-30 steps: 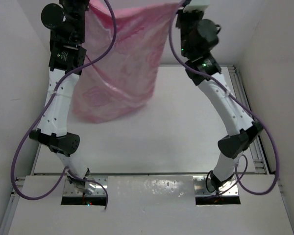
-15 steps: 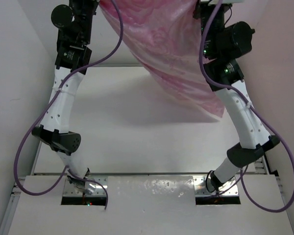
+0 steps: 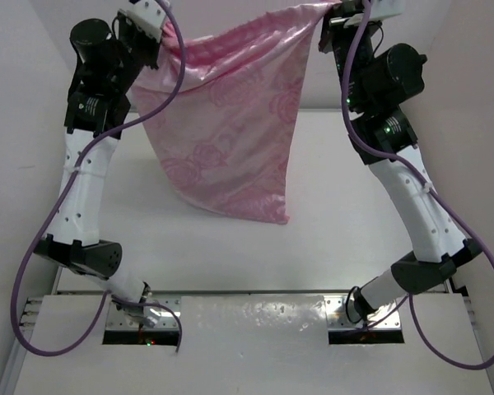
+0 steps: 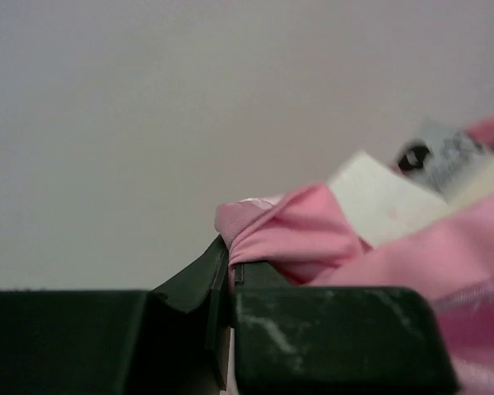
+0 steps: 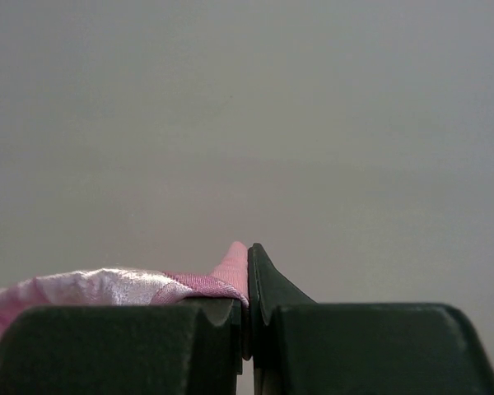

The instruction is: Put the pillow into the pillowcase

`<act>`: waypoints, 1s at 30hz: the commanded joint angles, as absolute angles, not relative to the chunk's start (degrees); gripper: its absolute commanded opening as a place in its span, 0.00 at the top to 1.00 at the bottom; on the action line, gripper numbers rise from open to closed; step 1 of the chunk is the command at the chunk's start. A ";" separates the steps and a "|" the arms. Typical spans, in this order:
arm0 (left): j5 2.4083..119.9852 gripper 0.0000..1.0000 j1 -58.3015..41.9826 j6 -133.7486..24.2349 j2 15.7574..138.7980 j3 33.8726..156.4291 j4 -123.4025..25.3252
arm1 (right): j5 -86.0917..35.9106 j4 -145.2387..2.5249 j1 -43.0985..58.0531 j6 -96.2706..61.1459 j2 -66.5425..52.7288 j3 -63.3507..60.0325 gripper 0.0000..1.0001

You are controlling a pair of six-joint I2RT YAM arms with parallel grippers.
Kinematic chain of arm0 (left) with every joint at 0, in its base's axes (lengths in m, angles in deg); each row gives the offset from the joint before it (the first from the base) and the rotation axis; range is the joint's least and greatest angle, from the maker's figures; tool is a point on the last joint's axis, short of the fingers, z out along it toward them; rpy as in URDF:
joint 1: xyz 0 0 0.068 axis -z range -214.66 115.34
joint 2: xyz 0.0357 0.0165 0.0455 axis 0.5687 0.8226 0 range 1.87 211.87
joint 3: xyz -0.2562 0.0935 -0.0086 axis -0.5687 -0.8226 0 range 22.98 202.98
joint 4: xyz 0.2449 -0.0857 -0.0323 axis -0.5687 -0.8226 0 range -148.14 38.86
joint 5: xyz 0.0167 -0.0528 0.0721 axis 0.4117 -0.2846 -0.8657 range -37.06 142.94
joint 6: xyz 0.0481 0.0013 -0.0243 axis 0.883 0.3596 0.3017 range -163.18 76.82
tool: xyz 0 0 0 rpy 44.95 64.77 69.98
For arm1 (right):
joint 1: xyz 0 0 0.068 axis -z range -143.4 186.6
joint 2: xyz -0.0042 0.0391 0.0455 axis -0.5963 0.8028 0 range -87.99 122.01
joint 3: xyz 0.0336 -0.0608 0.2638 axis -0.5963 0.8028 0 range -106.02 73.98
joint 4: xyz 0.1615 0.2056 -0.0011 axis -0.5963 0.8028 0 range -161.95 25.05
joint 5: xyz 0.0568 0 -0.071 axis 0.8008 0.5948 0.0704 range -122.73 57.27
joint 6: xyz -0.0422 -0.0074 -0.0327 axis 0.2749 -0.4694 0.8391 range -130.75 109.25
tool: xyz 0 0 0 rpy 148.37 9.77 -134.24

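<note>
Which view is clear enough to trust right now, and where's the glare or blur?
Top external: sharp, evenly lit; the pillowcase has a soft sheen, glare sits on the near ledge. Left wrist: the left claw is dark and soft, shapes at upper right blurred. Right wrist: the right claw is dark against plain grey, pinched pillowcase edge readable.

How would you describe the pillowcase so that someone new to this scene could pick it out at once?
Above the white table, two white arms reach up. Stretched between them hangs the pillowcase, its top corners pinched by the left gripper and the right gripper. It is the only cloth in sight: shiny pink satin with faint rose swirls, unlike the thin purple cables.
</note>
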State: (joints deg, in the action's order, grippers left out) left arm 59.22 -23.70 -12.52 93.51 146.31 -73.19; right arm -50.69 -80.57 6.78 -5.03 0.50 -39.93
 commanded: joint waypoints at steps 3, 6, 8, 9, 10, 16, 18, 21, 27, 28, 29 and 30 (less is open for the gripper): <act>84.46 1.00 -29.90 -22.08 90.99 141.63 -92.26 | -48.46 -82.68 4.97 -7.32 -1.59 -39.31 1.00; 92.91 1.00 -32.89 -22.70 89.68 143.65 -94.82 | -46.97 -81.80 3.83 -7.15 -0.98 -40.90 1.00; 96.51 1.00 -34.39 -22.79 89.32 146.10 -95.61 | -46.36 -81.88 3.03 -6.71 -1.06 -41.33 1.00; 96.44 1.00 -34.66 -22.96 89.32 147.42 -95.27 | -45.75 -82.06 2.25 -6.53 -1.24 -41.51 1.00; 96.09 1.00 -34.66 -24.44 89.32 147.43 -94.48 | -45.39 -82.58 1.72 -5.83 -1.24 -41.69 1.00; 86.28 1.00 -39.14 -34.02 92.92 164.55 -79.56 | -44.07 -86.53 -1.19 -1.00 -0.02 -44.93 1.00; 83.45 1.00 -40.28 -39.71 94.68 167.02 -68.67 | -45.12 -88.99 -1.19 1.80 3.92 -49.93 1.00; 76.86 1.00 -41.69 -42.73 97.40 169.57 -56.09 | -46.52 -91.28 1.44 2.44 10.25 -60.56 1.00; 62.08 1.00 -44.58 -37.56 101.19 179.76 -44.20 | -45.75 -97.59 1.45 4.46 1.26 -52.29 1.00; 61.90 1.00 -45.03 -36.77 101.27 181.00 -44.72 | -45.39 -98.31 1.01 4.20 -0.34 -50.41 1.00; 61.81 1.00 -45.29 -35.89 101.45 182.23 -45.16 | -45.04 -98.49 0.75 3.06 -1.75 -49.09 1.00; 61.81 1.00 -45.55 -34.75 101.45 183.37 -45.86 | -44.51 -98.23 0.31 2.44 -2.90 -48.29 1.00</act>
